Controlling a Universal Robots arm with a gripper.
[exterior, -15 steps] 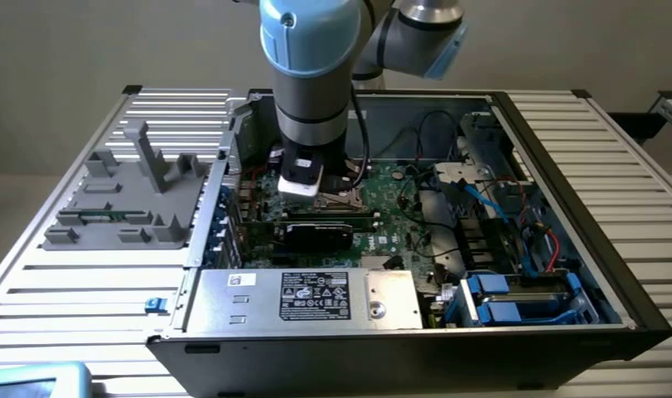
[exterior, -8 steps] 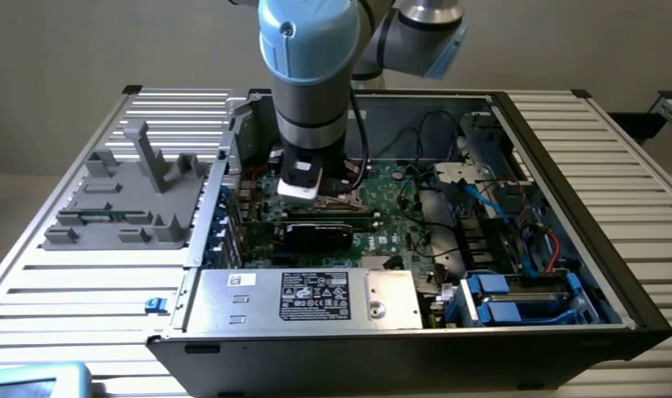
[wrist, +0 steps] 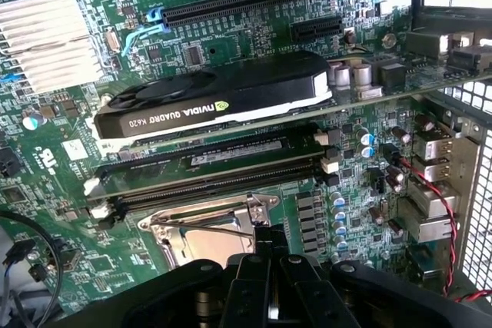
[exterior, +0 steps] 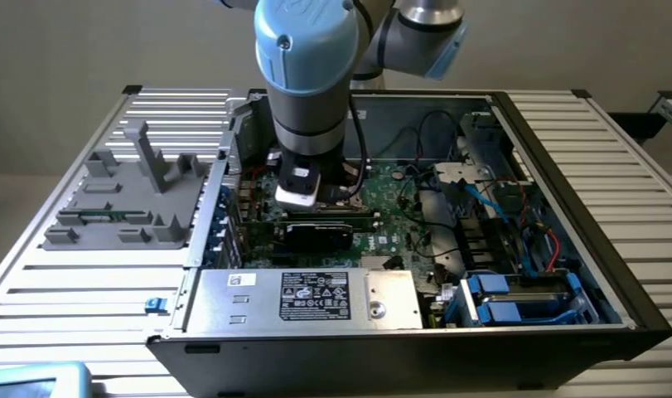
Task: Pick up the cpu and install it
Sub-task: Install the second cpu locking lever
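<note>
Inside the open PC case (exterior: 557, 249), the arm (exterior: 308, 83) reaches down at a tilt over the motherboard (exterior: 391, 224), gripper (exterior: 297, 192) low above the board near the case's back wall, toward the exterior view's left. Wrist view: gripper (wrist: 270, 278) fingers are pinched together, black tips side by side with no visible gap; whether anything thin sits between them I can't tell. Fingertips hang directly over the CPU socket (wrist: 204, 232), whose metal frame is visible around a pale tan-silver square that looks like the cpu (wrist: 211, 245) lying in the socket, partly hidden by the gripper. Just beyond the socket run two long black memory slots (wrist: 215, 170), then a black graphics card (wrist: 215, 101) marked NVIDIA Quadro, standing on edge in its slot. A silver finned heatsink (wrist: 46, 44) sits further off on the board. Surface: case rests on a table of pale grey ribbed aluminium slats (exterior: 634, 191). A grey moulded parts fixture (exterior: 126, 199) sits on the slats at the exterior view's left of the case. Power supply (exterior: 302, 297) with white label is at the near edge, blue drive caddies (exterior: 501, 303) beside it. Room: plain beige wall (exterior: 114, 41) behind.
</note>
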